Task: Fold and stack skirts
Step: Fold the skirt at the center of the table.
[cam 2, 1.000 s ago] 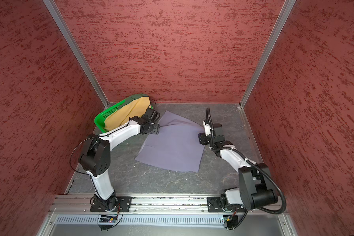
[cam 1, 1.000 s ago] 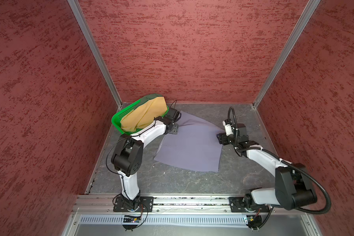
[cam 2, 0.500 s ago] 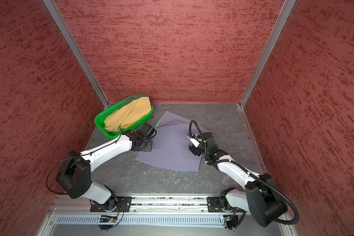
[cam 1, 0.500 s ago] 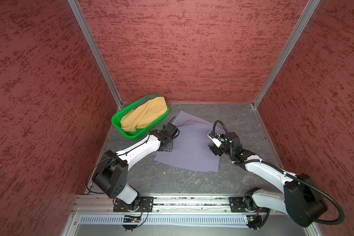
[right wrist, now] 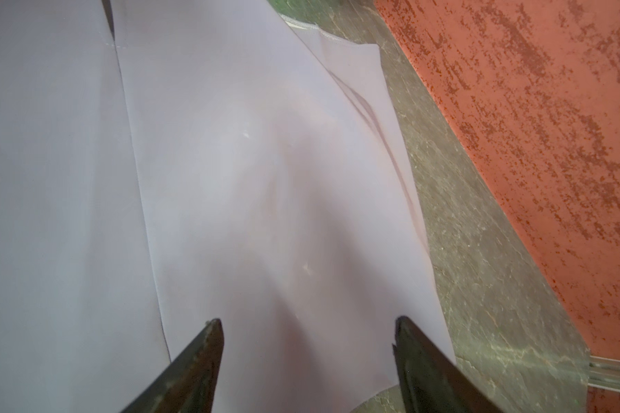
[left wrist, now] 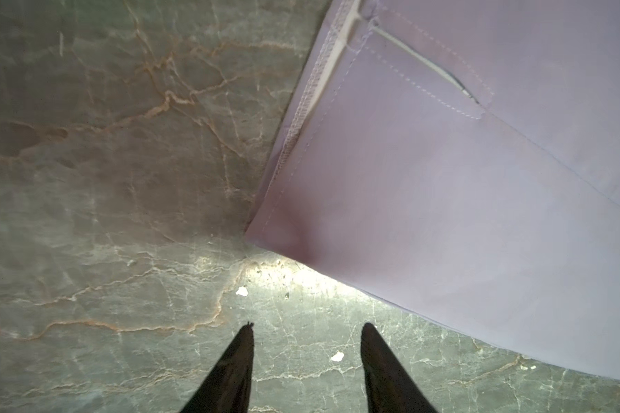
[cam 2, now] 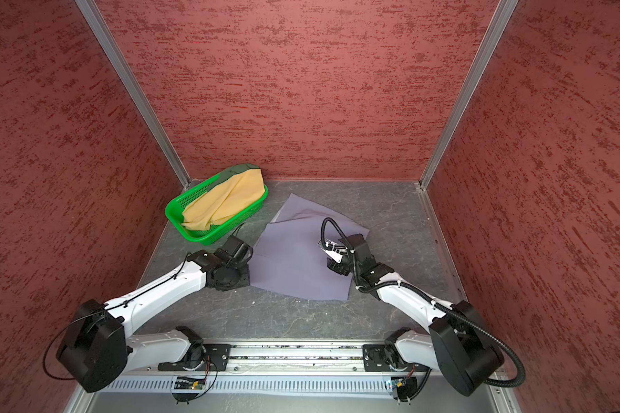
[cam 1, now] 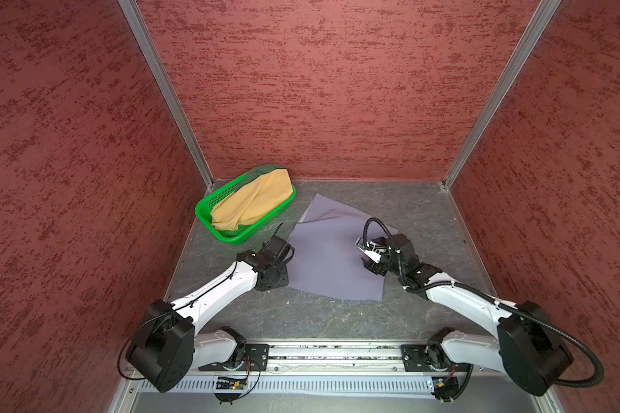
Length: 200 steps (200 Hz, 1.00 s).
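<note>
One lavender-grey skirt [cam 1: 330, 257] flat, long axis front-to-back, tapering rearward

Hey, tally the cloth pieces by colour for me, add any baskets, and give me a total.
Lavender-grey cloth skirt, spread on the table: 1
Mustard-yellow cloth skirt, in the basket: 1
Dark green cloth skirt, in the basket: 1
Bright green perforated plastic basket: 1
Total: 4
</note>
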Available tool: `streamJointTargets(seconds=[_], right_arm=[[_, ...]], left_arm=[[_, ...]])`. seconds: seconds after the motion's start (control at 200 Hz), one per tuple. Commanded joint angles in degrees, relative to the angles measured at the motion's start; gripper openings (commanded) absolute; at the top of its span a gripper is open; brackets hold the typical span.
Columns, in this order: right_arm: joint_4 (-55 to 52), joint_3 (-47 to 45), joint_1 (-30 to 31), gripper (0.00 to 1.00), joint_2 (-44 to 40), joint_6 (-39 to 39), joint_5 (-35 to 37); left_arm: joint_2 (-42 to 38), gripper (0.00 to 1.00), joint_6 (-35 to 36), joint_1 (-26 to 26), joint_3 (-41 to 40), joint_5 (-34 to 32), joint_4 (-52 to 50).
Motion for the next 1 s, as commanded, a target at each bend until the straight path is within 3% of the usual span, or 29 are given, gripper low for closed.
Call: streamJointTargets(seconds=[0.0, 0.576, 0.782, 0.997], right_arm=[[-0.64, 0.30, 1.57, 0.76, -0.86, -2.58, 1.54], [-2.49, 0.25, 4.33, 0.73, -0.56, -3.58, 2.52], [-3.49, 0.23, 5.11, 0.73, -0.95, -3.25, 2.24], [-4.55, -0.23, 6.47, 0.71, -1.59, -1.18, 3.19]], left_arm=[[-0.47, 0.49, -2.93, 1.82, -1.38, 3.44, 5.96], [5.60, 0.50, -6.97, 4.45, -3.84, 0.42, 11.03], [6.57, 0.43, -7.03, 4.45, -4.32, -1.32, 10.87], [8.89, 0.28, -7.26, 4.45, -5.04, -2.93, 13.50]])
